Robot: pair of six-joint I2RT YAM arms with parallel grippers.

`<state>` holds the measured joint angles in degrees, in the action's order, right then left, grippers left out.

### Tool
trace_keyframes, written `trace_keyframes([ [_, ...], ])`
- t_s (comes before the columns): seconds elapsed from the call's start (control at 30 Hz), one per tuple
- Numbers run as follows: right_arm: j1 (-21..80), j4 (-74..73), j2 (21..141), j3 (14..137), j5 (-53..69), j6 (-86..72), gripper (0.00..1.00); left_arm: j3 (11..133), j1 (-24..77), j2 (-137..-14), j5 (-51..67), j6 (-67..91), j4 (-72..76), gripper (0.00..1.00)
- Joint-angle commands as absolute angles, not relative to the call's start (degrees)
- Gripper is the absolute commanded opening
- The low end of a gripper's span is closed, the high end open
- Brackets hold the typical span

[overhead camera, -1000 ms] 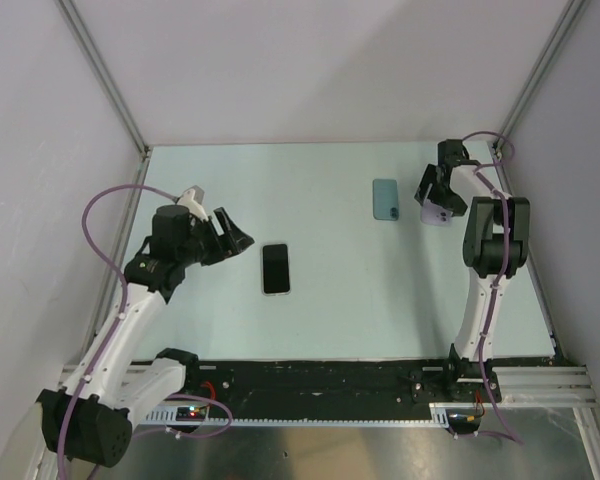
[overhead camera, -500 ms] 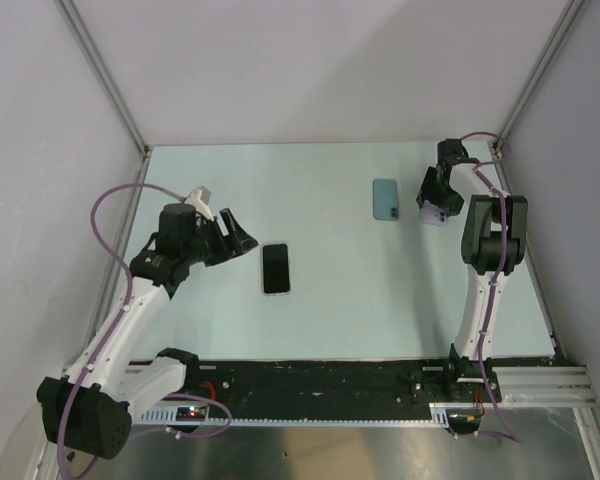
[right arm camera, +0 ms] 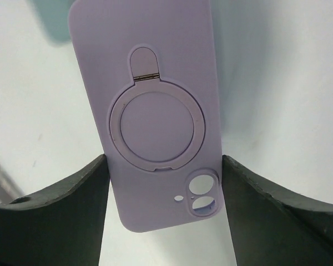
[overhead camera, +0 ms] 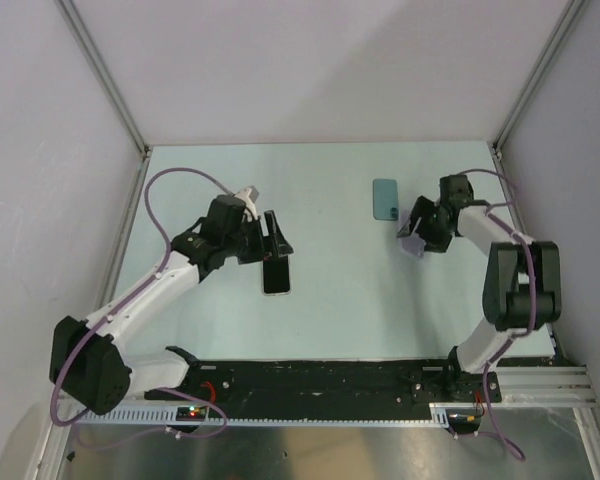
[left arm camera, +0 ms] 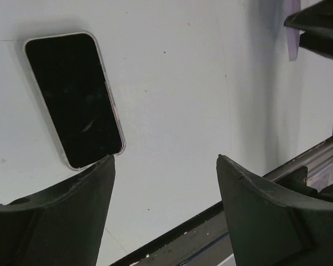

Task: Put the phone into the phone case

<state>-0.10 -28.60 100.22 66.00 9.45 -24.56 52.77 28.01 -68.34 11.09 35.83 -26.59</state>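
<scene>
In the top view, the left arm is stretched toward the middle of the frame. The left end effector (overhead camera: 277,242) is held at the upper end of the phone (overhead camera: 275,272), which lies screen up on the tabletop (overhead camera: 340,290). At the right, the right arm is bent inward, and the right end effector (overhead camera: 418,238) is clamped on the lavender phone case (overhead camera: 410,247), below a teal rectangular item (overhead camera: 385,198). In the left wrist view, the fingers (left arm camera: 66,216) are spread wide with nothing gripped, the phone lying at upper left. In the right wrist view, the ring-backed phone case is pinched by its long edges.

The right pincer (right arm camera: 165,162) clasps both long edges of a lavender, ring-backed phone case (right arm camera: 150,77).
</scene>
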Motion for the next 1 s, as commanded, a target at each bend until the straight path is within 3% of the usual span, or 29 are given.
trace_keyframes([
  [0.0, 4.4, -21.7, 89.0, 56.6, 18.7, -27.7, 0.57, 56.8, 30.4, -71.4, 10.3, 37.6, -22.7, 0.78],
  [0.3, 15.0, -6.0, 81.6, 43.1, 37.6, -31.2, 0.58, 56.1, 32.6, -77.6, 15.4, 50.4, -13.1, 0.77],
  [0.5, 24.5, 2.4, 85.7, 42.7, 39.0, -34.0, 0.58, 53.3, 34.0, -81.3, 15.6, 60.0, -5.2, 0.76],
  [0.97, 28.8, 9.1, 92.3, 43.5, 40.4, -36.3, 0.59, 48.5, 34.3, -87.6, 11.1, 66.6, -0.9, 0.69],
])
